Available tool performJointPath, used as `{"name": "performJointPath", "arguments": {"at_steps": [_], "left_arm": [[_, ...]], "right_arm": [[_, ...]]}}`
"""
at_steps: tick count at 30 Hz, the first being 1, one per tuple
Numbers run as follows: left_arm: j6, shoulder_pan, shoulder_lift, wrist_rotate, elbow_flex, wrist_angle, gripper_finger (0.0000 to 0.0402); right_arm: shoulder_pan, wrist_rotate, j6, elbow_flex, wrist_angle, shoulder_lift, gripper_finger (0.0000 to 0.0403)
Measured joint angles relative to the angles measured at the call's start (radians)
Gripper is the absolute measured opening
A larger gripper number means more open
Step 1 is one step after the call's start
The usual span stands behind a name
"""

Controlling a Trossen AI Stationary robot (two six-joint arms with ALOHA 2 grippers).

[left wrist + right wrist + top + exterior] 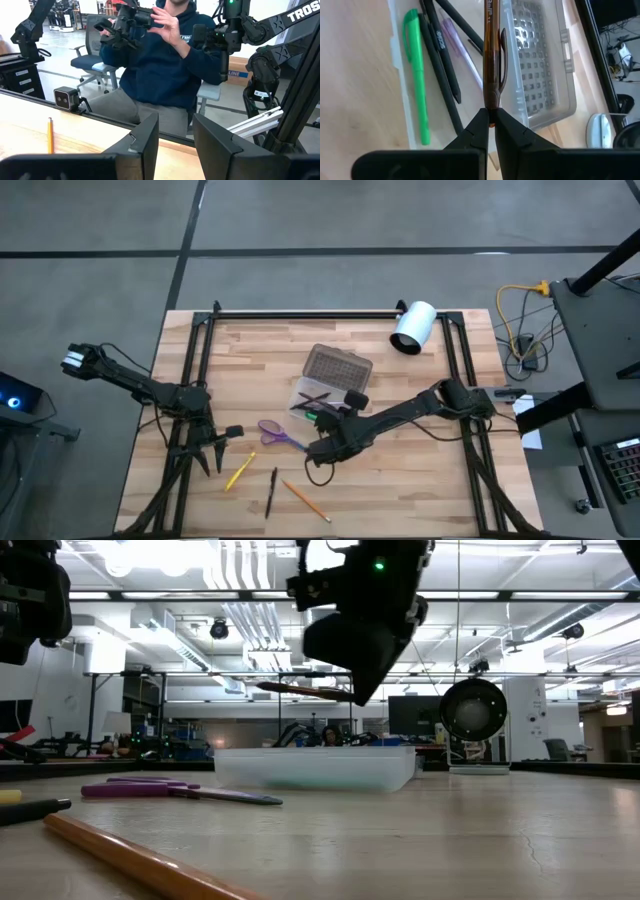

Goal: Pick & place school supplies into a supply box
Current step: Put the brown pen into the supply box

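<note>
The supply box (318, 396) lies open mid-table, its dotted grey lid (338, 367) folded back toward the far side. Inside it lie a green pen (417, 75), black pens (440, 65) and a purple pen (462, 50). My right gripper (345, 402) hangs at the box's right end, shut on a brown pen (492, 50). On the table nearer me rest purple scissors (275, 432), a yellow pen (240, 471), a black pen (271, 490) and an orange pencil (306, 500). My left gripper (212, 448) waits open at the left, holding nothing. My right gripper pinches the brown pen by its very end (491, 102) between its two fingertips. The fingers slant down from the table's right, and the pen runs on from them toward the left, along the box. The pen (300, 690) hangs about level above the box (315, 768), clear of it.
A white cylinder (413, 327) lies at the far right of the table. Black frame rails (300, 312) border the far edge and both sides. A person (165, 65) sits beyond the near edge. Bare wood lies right of the orange pencil.
</note>
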Motion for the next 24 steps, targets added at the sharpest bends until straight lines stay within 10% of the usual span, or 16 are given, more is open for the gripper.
{"name": "performJointPath", "arguments": {"at_steps": [24], "left_arm": [[0.000, 0.000, 0.000, 0.000, 0.000, 0.000, 0.0105]], "right_arm": [[-0.023, 0.002, -0.045, -0.141, 0.134, -0.061, 0.0039]]}}
